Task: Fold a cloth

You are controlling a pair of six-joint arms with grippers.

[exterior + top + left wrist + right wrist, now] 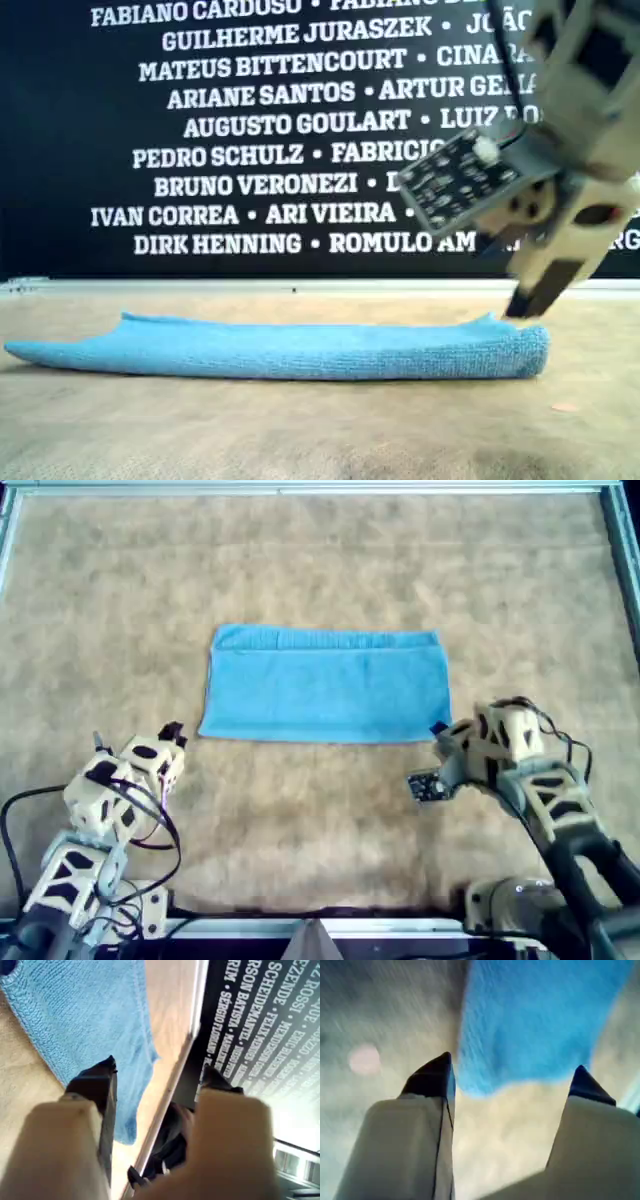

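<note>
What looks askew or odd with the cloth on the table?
Little stands out. The cloth lies folded in half and flat, but its top layer stops short of the far edge in the overhead view, leaving a narrow uneven strip. No damage is visible.

A black wall [200, 130] behind the surface has white names in big letters. In the exterior view you can read "GUILHERME JURASZEK", "MATEUS BITTENCOURT", "ARIANE SANTOS", "AUGUSTO GOULART", "PEDRO SCHULZ", "BRUNO VERONEZI", "IVAN CORREA", "ARI VIEIRA" and "DIRK HENNING". An arm hides the ends of some lines. The left wrist view shows more white names on the same wall, tilted and hard to read.
</note>
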